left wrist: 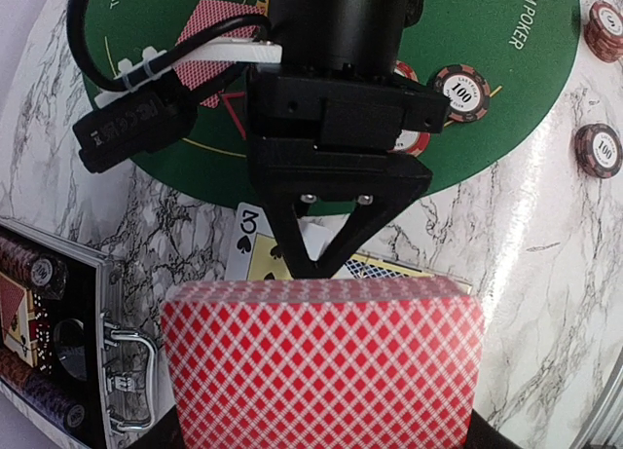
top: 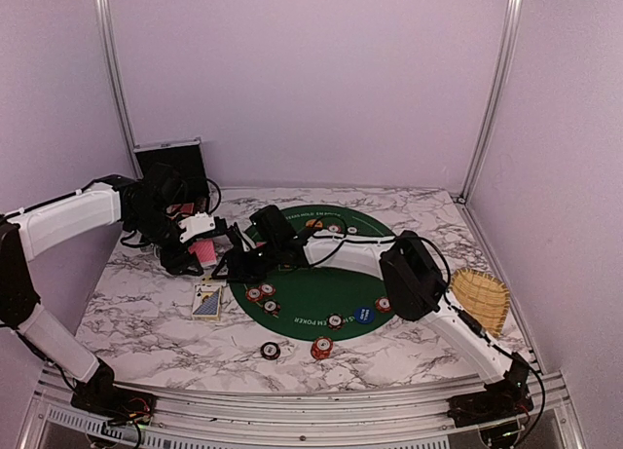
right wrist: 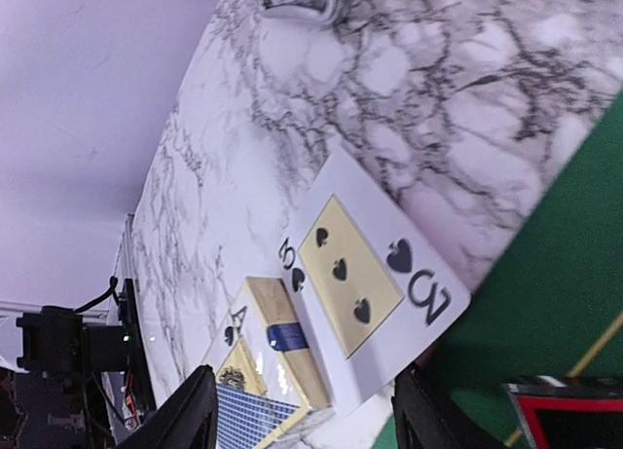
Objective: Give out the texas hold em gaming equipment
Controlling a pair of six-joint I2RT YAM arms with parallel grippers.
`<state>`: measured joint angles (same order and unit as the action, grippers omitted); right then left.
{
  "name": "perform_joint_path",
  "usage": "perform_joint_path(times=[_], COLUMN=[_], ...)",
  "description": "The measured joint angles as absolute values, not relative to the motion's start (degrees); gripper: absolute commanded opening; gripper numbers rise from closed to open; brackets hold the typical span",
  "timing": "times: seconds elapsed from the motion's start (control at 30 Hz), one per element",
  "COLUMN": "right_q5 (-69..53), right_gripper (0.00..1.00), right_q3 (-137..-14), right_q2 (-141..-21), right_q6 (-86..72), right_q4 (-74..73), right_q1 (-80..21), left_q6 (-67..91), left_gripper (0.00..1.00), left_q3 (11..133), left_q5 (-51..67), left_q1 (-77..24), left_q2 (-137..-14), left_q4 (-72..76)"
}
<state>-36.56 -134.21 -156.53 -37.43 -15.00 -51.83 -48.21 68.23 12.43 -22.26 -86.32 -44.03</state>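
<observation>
Your left jaws are clenched on the red-backed deck [left wrist: 321,366], held over the marble worktop [top: 409,347] just left of the green mat [top: 311,295]. Your right jaws are released, straddling the face-up three of spades [right wrist: 375,293], which overlaps an ace [right wrist: 255,344] at the mat's edge.

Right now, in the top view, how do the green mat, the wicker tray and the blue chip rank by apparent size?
1. green mat
2. wicker tray
3. blue chip
The differences are clear; no two look alike.
</observation>
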Motion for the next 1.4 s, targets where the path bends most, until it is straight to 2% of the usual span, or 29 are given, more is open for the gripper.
perform_joint_path(times=[0.17,0.3,0.43,0.77,1.03,1.4], right_q5=[-42.35,-44.60,-44.14,-42.94,-46.04,-49.91], right_gripper=[0.63,0.72,0.76,0.79,0.82,0.85], right_q3=[-130.91,-120.95,-111.33,-98.43,-91.53,-88.82], right_q2=[-155.83,-150.39,-142.87,-129.27,-127.61,-127.61], right_q6=[-37.71,-37.69,-37.26,-38.83,-46.04,-55.61], right_q4=[-8.40,-4.27,-2.92,3.31,11.81,23.81], right_q1=[-52.84,-52.60,-51.09,-45.71,-45.74,-45.74], left_q6=[-48.16,-47.99,-47.77,-47.29,-46.70,-45.80], left_gripper=[0.00,0.00,0.00,0.00,0.00,0.00], left_q3=[68.77,69.41,70.22,72.66,75.16,78.15], left_q5=[12.60,13.04,13.56,15.40,15.55,15.40], left_q1=[-22.26,-22.26,-22.26,-22.33,-24.99,-28.29], left_q2=[-86.32,-86.32,-86.54,-88.51,-91.46,-94.87], left_q4=[-44.38,-44.80,-45.08,-45.28,-45.28,-45.25])
